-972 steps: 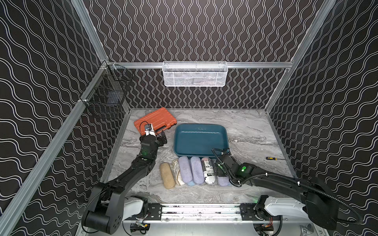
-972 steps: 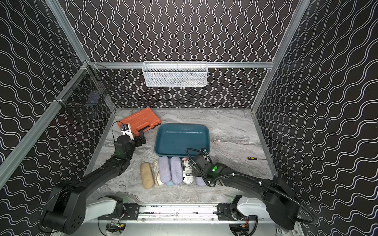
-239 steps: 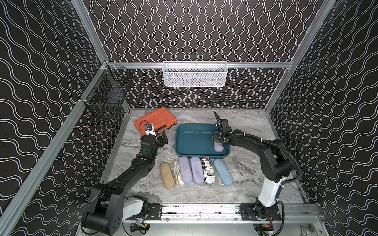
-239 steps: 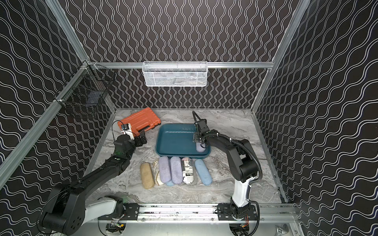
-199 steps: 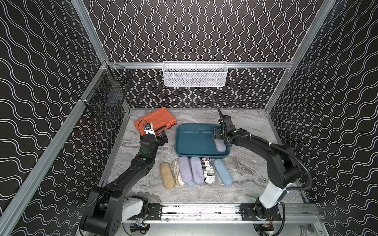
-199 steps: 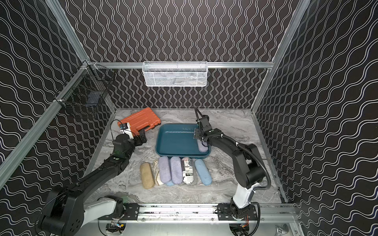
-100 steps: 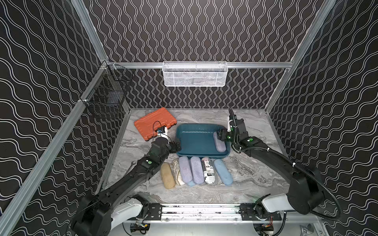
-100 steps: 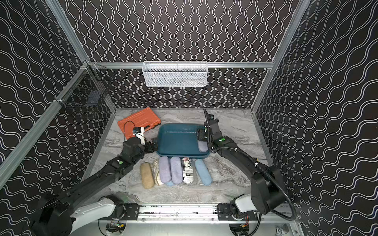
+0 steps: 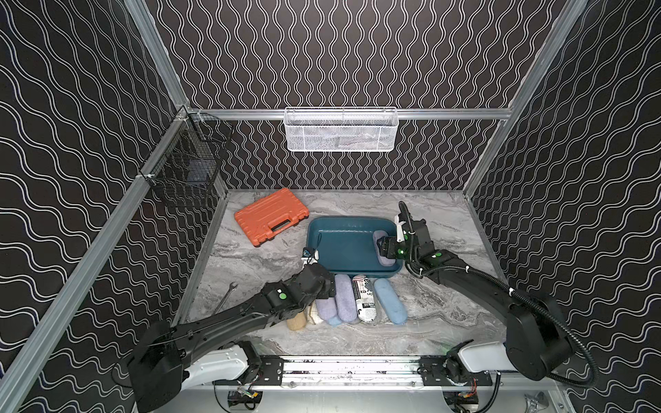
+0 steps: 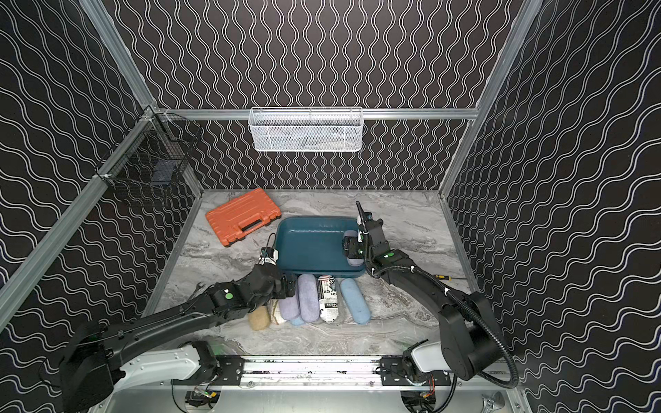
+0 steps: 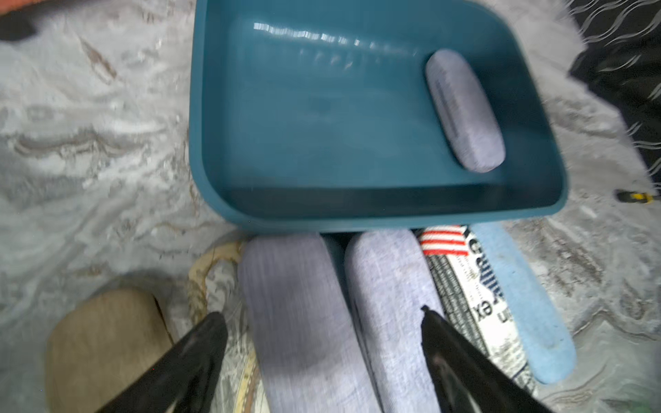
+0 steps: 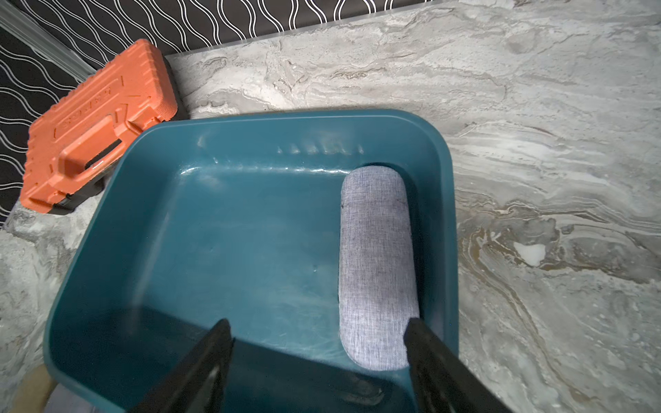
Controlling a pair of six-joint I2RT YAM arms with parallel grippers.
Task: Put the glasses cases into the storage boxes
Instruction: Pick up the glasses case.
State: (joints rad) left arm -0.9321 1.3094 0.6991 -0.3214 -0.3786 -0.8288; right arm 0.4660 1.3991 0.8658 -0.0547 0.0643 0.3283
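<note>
Marbled tabletop (image 9: 357,339) carries the teal tray (image 9: 348,219), where one grey case (image 12: 377,264) lies free along the wall nearest our right gripper (image 12: 317,323), whose jaws stand apart on nothing; the other cases sit in a row just outside the tray's near wall. Our left gripper (image 11: 322,314) hangs spread and empty over two lilac cases (image 11: 297,304) in that row; through the blur we seem centred on neither, so we should shift onto one and close across its width. Both top views hide the grey case's middle behind the right gripper; the left wrist view shows it whole.
</note>
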